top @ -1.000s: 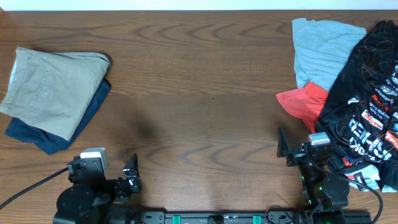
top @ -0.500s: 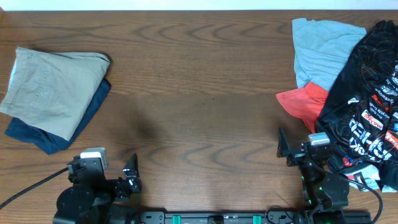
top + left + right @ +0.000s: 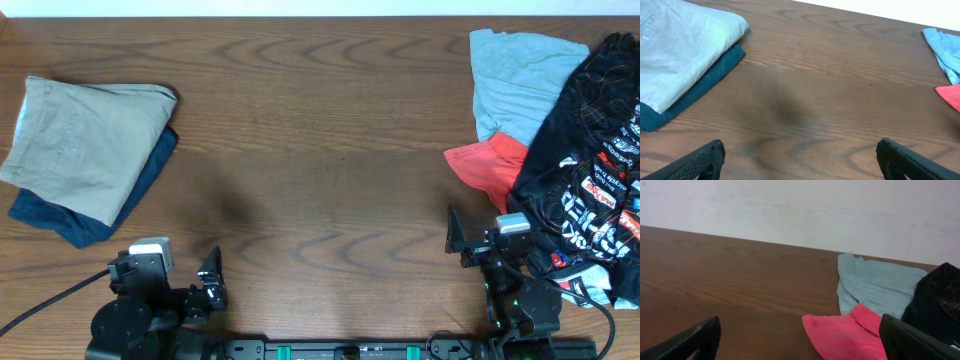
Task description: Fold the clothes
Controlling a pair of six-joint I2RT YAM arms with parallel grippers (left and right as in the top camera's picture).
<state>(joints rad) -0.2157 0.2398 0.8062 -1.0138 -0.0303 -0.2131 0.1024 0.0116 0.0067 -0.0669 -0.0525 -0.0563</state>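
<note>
Evidently nothing has shifted in the last second. Both arms sit parked at the near edge of the dark brown wooden worktop (image 3: 320, 130), and every garment lies as it did.

Left end effector (image 3: 800, 150): fingers spread wide, nothing between them, high over bare wood. Right end effector (image 3: 799, 327): likewise released and empty, facing the far-right pile.

Far left: large khaki-beige cotton shorts (image 3: 85, 145), folded into a flat packet, resting on a folded navy garment (image 3: 60, 222) whose edge shows along the near and right sides. These two look finished.

Right side: a loose heap, unfolded.
- A crumpled light-blue garment (image 3: 515, 85) lies farthest.
- A red garment (image 3: 488, 165) lies nearer than it, touching.
- A black printed garment (image 3: 590, 170) is draped over both at the right edge, running down to just beside the right arm.

Judgement: a pause between pieces, with two folded and three left. The next step is likely to be pulling one piece from the heap to the open middle. The red garment lies nearest the right end effector. Because the pieces overlap, lifting one could drag its neighbours along.
</note>
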